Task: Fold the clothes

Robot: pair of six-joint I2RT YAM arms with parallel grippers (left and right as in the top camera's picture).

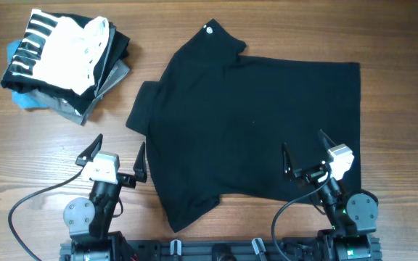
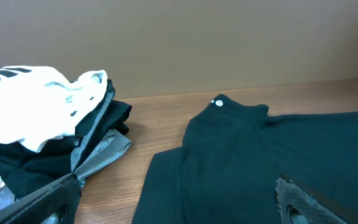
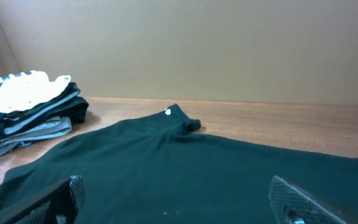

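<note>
A large plain black short-sleeved T-shirt of soft fabric [image 1: 252, 123] lies spread mostly flat across the middle of the brown wooden table [image 1: 42, 159], with its small round white logo [image 1: 209, 30] at the far corner. The left gripper [image 1: 116, 154] hangs just beside the shirt's left edge, over bare wood, fingers spread wide and holding nothing. The right gripper [image 1: 305, 150] sits over the shirt's near right part, also spread apart; it seems to hover rather than touch the cloth. A stack of folded white, black, grey and blue garments [image 1: 64, 61] rests at the far left, apart from the shirt.
</note>
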